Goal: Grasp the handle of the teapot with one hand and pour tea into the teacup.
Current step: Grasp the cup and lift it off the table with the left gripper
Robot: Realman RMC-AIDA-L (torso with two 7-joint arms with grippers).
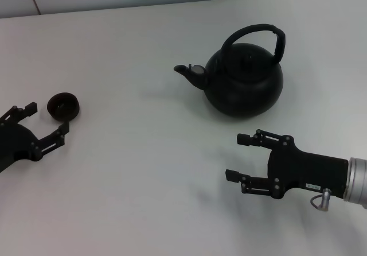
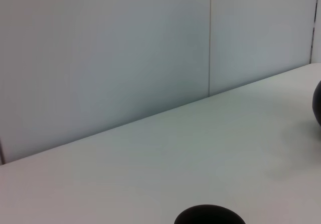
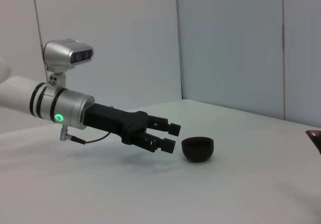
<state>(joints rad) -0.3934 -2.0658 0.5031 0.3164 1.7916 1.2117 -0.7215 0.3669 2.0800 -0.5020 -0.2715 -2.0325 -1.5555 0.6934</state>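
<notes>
- A plain white tabletop (image 1: 143, 198) fills nearly all of the head view, smooth and matte, with soft shadows.
- Behind its far edge stands a pale grey-white panelled wall (image 2: 100, 58), split by thin vertical seams (image 2: 209, 38).
- In the right wrist view the wall panels (image 3: 225, 43) meet at a corner, evenly lit.

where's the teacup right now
In the head view the teacup sits upright on the table's left side, just beyond the open left gripper, far left of the teapot.
</notes>
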